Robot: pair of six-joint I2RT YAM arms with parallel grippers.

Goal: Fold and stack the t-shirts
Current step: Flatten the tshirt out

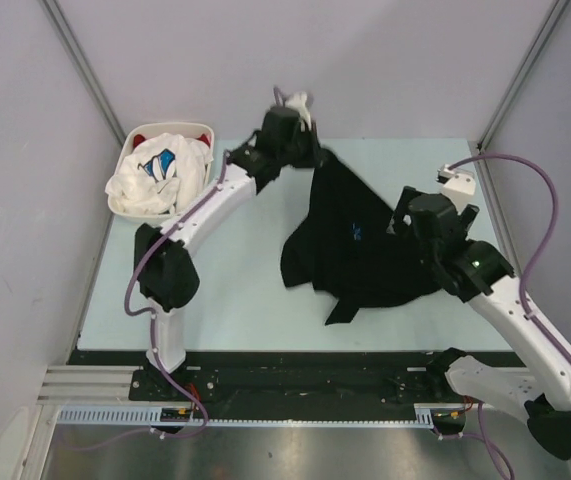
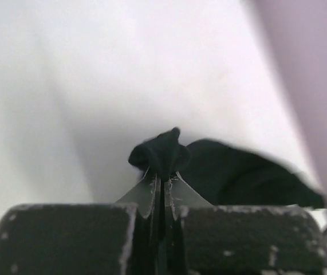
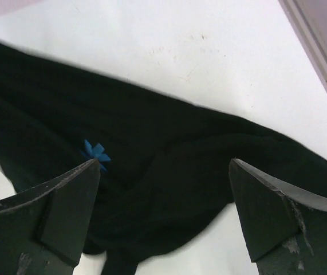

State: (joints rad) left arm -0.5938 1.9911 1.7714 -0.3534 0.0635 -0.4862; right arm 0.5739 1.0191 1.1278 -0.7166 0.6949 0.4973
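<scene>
A large black t-shirt with a small blue starburst mark lies crumpled on the table's middle right. My left gripper is shut on its far corner and holds that corner lifted near the back edge; the pinched black bunch shows between the fingers in the left wrist view. My right gripper is open, high above the shirt's right side; the black cloth and blue mark lie below its spread fingers. A white tee with blue print and a red one sit in the basket.
A white oval plastic basket stands at the back left of the pale table. Grey walls enclose the back and sides. A black rail runs along the near edge by the arm bases.
</scene>
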